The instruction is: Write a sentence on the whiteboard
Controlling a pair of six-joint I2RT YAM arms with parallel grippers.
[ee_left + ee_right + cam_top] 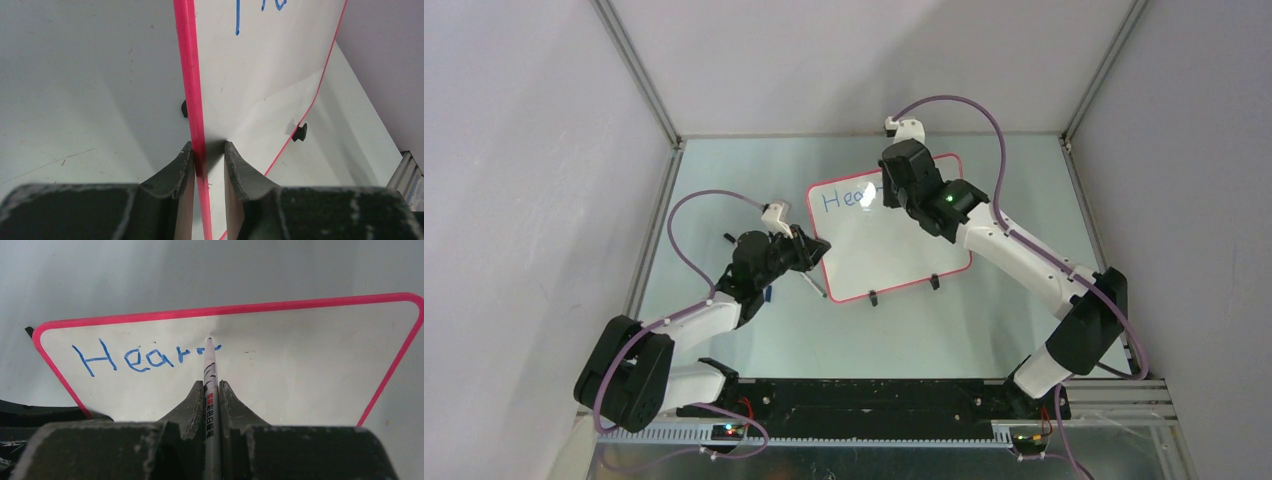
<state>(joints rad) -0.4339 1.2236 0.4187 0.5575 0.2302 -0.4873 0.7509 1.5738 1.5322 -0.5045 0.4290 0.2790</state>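
Note:
The whiteboard stands at a slant in the middle of the table, white with a thin red frame. My left gripper is shut on its left edge. In the left wrist view the red frame runs up between the fingers of this gripper. The sentence reads "Hear" in blue along the top. My right gripper is shut on a white marker. The marker's tip touches the board just after the last letter. From above, the right gripper hides the marker.
Two small black feet stick out from the board's near edge. A thin dark stick lies on the table beside the left arm, with a small blue item under it. Grey walls close in three sides.

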